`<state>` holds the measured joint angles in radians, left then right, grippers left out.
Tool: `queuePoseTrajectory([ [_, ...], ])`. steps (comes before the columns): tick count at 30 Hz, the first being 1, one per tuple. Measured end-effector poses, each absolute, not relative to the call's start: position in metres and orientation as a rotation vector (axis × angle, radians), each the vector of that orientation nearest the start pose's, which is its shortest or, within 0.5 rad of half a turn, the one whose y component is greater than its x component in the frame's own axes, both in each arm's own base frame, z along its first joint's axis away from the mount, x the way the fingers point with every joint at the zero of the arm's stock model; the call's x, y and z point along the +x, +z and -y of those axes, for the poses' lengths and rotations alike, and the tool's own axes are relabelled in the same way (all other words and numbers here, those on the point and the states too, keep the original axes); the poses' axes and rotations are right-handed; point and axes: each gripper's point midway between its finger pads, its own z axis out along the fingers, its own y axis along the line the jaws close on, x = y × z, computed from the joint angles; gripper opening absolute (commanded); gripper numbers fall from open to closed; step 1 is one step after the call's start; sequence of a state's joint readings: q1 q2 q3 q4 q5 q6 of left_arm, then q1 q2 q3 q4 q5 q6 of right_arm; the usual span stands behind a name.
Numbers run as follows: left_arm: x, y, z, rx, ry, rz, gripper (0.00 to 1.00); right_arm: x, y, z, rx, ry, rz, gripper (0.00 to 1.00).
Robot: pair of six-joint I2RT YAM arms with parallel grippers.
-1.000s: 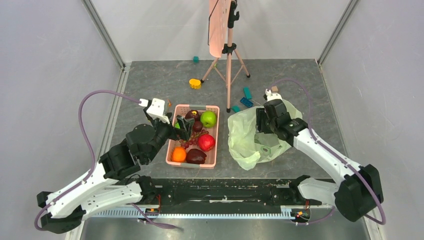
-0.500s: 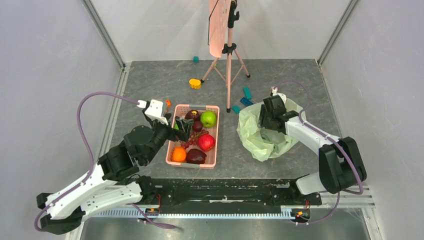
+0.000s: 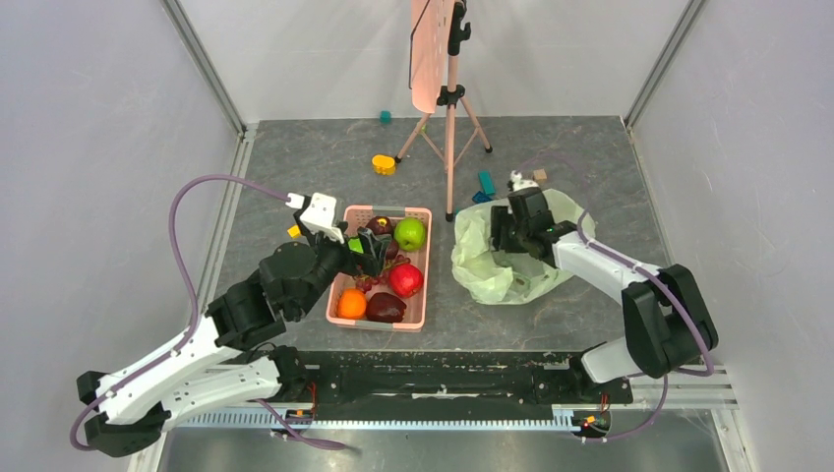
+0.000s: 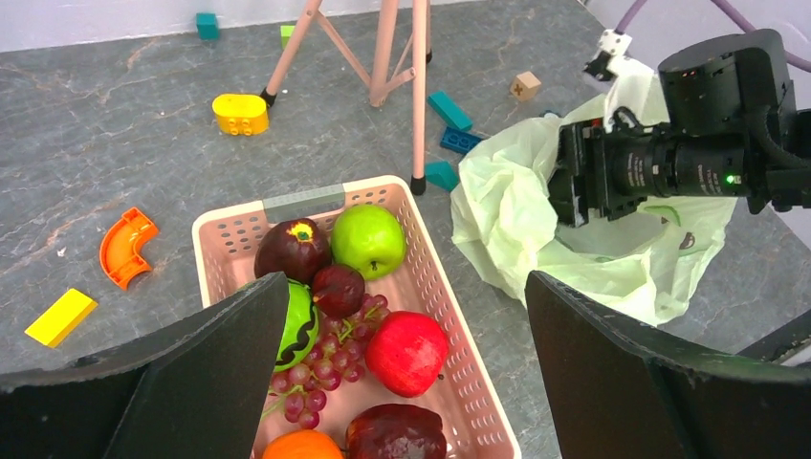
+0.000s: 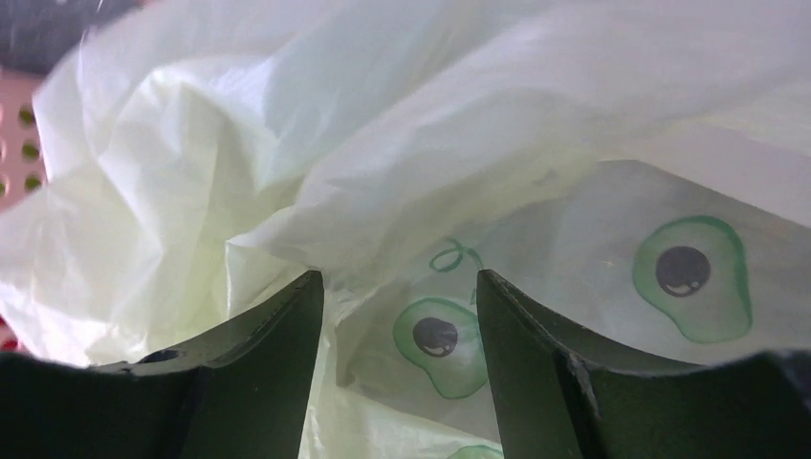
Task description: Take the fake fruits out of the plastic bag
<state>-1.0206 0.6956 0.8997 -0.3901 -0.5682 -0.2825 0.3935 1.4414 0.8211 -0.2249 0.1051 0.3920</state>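
Left hand [image 3: 370, 246]: jaws spread wide, nothing between them; hovers above the left side of the pink basket [image 4: 457, 325].
Right hand [image 5: 397, 287]: fingers part-way apart, pushed in among the folds of the plastic bag [image 3: 482, 267]; film lies around and beyond them; no grip on it can be confirmed.
Plastic bag position: crumpled on the worktop [image 3: 295, 167], right of the basket and apart from it; avocado prints show in the right wrist view.
Fake fruits: green apple [image 3: 410, 233], red apple [image 3: 405, 279], orange [image 3: 351, 303] and green ball [image 4: 298, 325] with dark zigzag band, all inside the basket.
Other basket contents: dark maroon fruits [image 3: 386, 308] and grape bunch [image 4: 325, 368], lying among them.
Background: pink tripod [image 3: 450, 128] standing behind basket and bag.
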Motion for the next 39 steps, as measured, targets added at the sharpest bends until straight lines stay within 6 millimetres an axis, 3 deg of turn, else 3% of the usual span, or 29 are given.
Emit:
queuePoseTrajectory([
  [4, 0.211, 0.305, 0.184, 0.242, -0.452, -1.749, 1.00, 0.312, 0.052, -0.161, -0.134, 0.285, -2.469, 0.60],
  [7, 0.212, 0.303, 0.185, 0.247, -0.450, -1.753, 1.00, 0.295, 0.036, -0.168, -0.223, 0.294, -2.513, 0.56],
  [13, 0.215, 0.300, 0.193, 0.258, -0.453, -1.760, 1.00, 0.265, 0.018, -0.166, -0.330, 0.264, -2.572, 0.49],
  [19, 0.231, 0.283, 0.225, 0.300, -0.451, -1.796, 1.00, 0.232, 0.033, -0.141, -0.300, 0.221, -2.542, 0.49],
  [24, 0.254, 0.253, 0.275, 0.375, -0.465, -1.860, 1.00, 0.229, 0.063, -0.123, -0.194, 0.182, -2.451, 0.57],
  [30, 0.284, 0.214, 0.327, 0.431, -0.486, -1.918, 1.00, 0.235, 0.087, -0.097, 0.002, 0.150, -2.346, 0.52],
  [39, 0.351, 0.158, 0.361, 0.394, -0.490, -1.975, 1.00, 0.244, 0.087, -0.069, 0.229, 0.119, -2.306, 0.49],
])
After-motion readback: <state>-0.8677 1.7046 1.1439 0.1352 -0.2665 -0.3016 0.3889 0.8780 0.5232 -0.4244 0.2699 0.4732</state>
